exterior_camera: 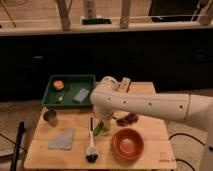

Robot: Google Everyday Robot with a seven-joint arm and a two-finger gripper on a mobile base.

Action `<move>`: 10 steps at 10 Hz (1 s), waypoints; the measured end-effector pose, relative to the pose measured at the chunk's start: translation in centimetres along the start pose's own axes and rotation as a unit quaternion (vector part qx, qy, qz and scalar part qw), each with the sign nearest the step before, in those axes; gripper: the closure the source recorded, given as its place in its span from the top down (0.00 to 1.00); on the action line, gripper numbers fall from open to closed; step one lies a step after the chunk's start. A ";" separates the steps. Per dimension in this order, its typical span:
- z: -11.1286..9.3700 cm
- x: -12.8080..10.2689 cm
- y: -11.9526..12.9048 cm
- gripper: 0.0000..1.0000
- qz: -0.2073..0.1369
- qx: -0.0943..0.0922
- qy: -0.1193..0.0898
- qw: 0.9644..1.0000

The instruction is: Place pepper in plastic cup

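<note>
Beneath the jaws of the gripper [102, 123] on the white arm [150, 106] stands the pale lime-green plastic cup [102, 129], beside an orange bowl [128, 143], a dark reddish-brown cluster [128, 119], a grey cloth [62, 139], a green tray [70, 80] and the light wooden worktop [150, 125].

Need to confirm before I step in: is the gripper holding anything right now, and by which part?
Cannot tell. The gripper is low over the plastic cup, hidden behind the arm's elbow; a hint of green shows there, but no grip on the pepper is visible.

view: single, high front | faces: down over table [150, 135] | claw [102, 122] mid-frame
</note>
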 end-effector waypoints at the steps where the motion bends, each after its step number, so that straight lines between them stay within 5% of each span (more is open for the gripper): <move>1: 0.0 0.0 0.0 0.29 0.002 -0.002 -0.001 1.000; 6: 0.1 0.2 0.1 0.78 0.007 -0.006 -0.003 1.000; 10: 0.2 0.3 0.4 0.80 0.008 -0.009 -0.005 1.000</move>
